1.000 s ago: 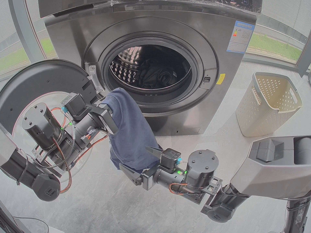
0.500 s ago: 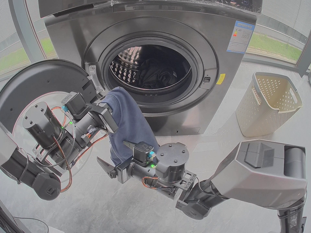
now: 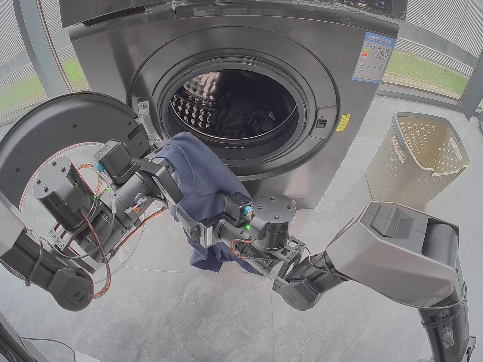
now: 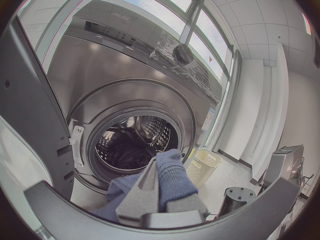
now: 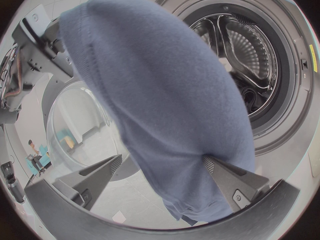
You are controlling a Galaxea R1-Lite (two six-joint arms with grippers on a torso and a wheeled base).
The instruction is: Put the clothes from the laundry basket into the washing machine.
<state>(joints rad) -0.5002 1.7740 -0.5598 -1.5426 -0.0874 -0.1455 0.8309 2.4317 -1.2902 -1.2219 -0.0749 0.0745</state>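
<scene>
A blue garment [image 3: 201, 177] hangs in front of the washing machine's open drum [image 3: 236, 106], just below its rim. My left gripper [image 3: 168, 174] is shut on the garment's top edge; the cloth [image 4: 173, 177] bulges between its fingers [image 4: 143, 190]. My right gripper [image 3: 188, 224] is open at the garment's lower half. One finger [image 5: 100, 172] stands free of the cloth [image 5: 166, 94], and the other finger [image 5: 230, 180] lies against it. Dark clothes [image 3: 244, 114] lie inside the drum. The cream laundry basket [image 3: 417, 162] stands on the floor to the right.
The machine's round door [image 3: 60, 126] is swung open to the left, behind my left arm. Grey tiled floor [image 3: 166, 318] lies open in front. Glass walls run behind the machine on both sides.
My right arm moved in toward the machine, so its open fingers now sit at the hanging cloth. The left gripper kept hold and barely moved.
</scene>
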